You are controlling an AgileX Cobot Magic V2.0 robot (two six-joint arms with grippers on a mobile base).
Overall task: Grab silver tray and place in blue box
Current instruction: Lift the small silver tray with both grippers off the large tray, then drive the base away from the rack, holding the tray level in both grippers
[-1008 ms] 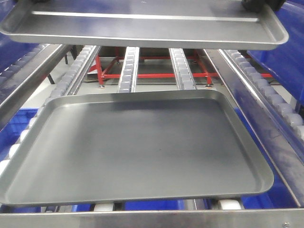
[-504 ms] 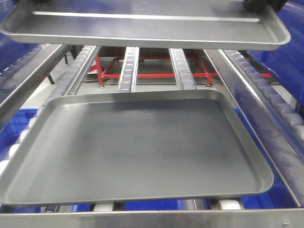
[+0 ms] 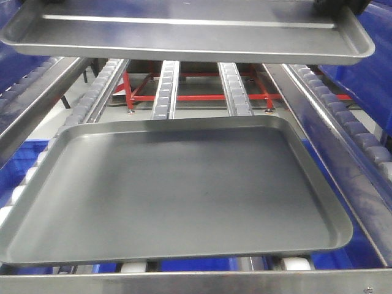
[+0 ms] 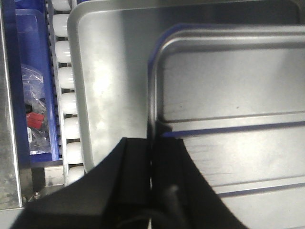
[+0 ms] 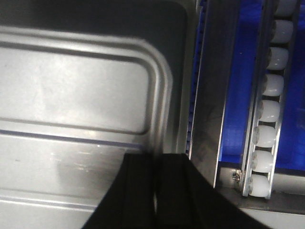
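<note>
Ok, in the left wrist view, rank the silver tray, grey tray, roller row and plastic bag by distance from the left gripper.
1. Silver tray: its rim sits between the left gripper fingers.
2. Larger grey tray: underneath, just to the left.
3. White roller row: left of that tray.
4. Plastic bag: farthest left, red parts inside.

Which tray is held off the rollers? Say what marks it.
The silver tray, ridged and shiny, its rim pinched by the left tool and right tool; the dull flat tray lies on the rollers.
</note>
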